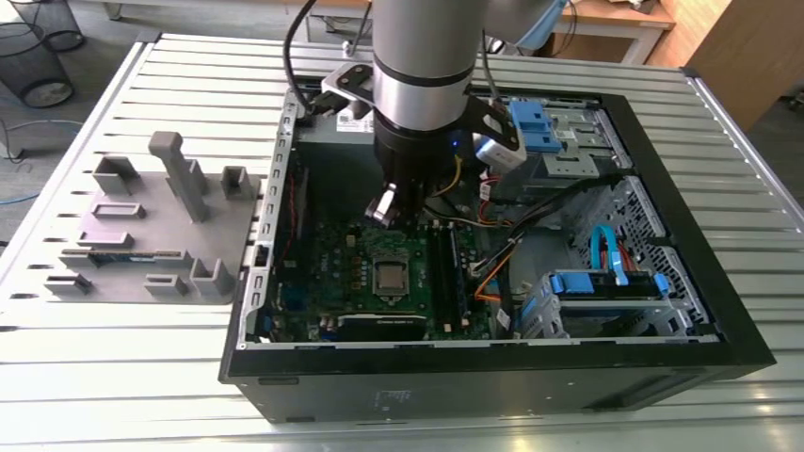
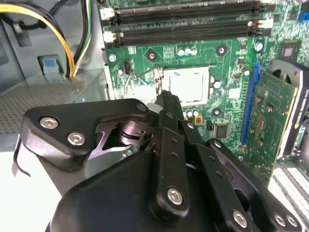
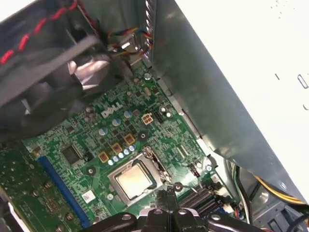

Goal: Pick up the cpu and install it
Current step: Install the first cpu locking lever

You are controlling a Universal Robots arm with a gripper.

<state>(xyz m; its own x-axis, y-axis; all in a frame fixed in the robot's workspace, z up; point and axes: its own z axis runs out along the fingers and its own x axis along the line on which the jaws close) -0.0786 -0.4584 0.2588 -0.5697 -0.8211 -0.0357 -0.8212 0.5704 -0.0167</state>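
- A black robot gripper (image 2: 168,96) with a bolted linkage body lies closest in the second wrist view. Its two slim fingers are drawn together into a narrow point, and nothing can be seen between them.
- The fingertips point toward the cpu (image 2: 187,85), a small flat square chip with a dull silver top. They are near it, and the chip is not in their grasp.
- In the first wrist view the cpu (image 3: 135,180) lies flat inside a silver rectangular socket frame (image 3: 114,189) on a green motherboard (image 3: 96,140). The gripper (image 3: 166,193) is just beside the socket.
- In the exterior view the grey and black arm reaches down into an open black computer case (image 1: 503,377) lying on its side. The gripper (image 1: 383,207) hangs above the motherboard (image 1: 339,254), with the cpu (image 1: 392,276) seated near the board's middle.
- Long black memory slots (image 2: 183,29) run along the board beside the socket.
- Yellow and black cables (image 2: 67,43) run down one inner wall of the case.
- The case rests on a slatted silver metal table (image 1: 126,377). A grey moulded parts tray (image 1: 138,245) sits next to the case, on the exterior view's left.
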